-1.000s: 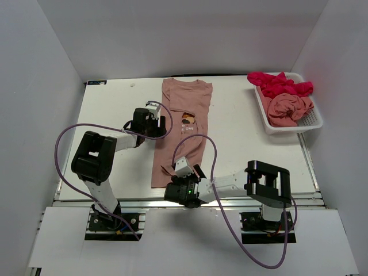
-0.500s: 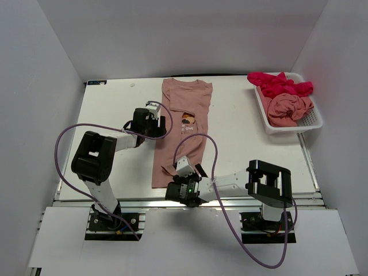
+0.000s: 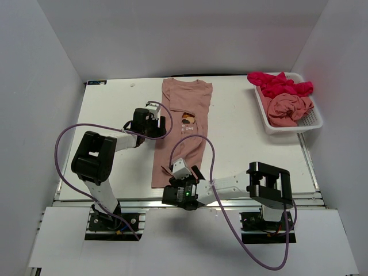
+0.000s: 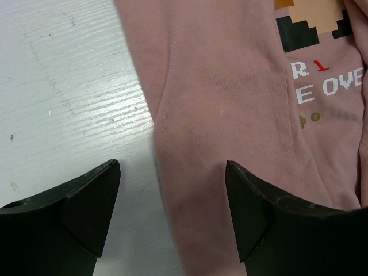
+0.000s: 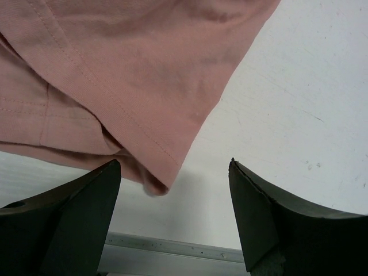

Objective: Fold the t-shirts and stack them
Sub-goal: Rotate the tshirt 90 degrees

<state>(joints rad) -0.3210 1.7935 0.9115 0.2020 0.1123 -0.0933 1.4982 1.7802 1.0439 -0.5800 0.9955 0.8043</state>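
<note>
Your right hand [image 5: 173,168] stands wide open and holds nothing. The hem corner of the salmon t-shirt [image 5: 115,69] lies flat on the desk [image 5: 287,115], just ahead of this hand and between its fingers. Farther away, your left hand [image 4: 172,167] is also wide open and empty. The left edge of the same shirt runs between its fingers, and the pixel print [image 4: 310,34] is beyond its right finger. Far to the right of both hands, the crumpled t-shirts [image 3: 287,103] lie in the white basket [image 3: 290,129].

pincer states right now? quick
left pincer: open, holding nothing, over the pink shirt side edge.
right pincer: open, holding nothing, over the shirt's hem corner.
</note>
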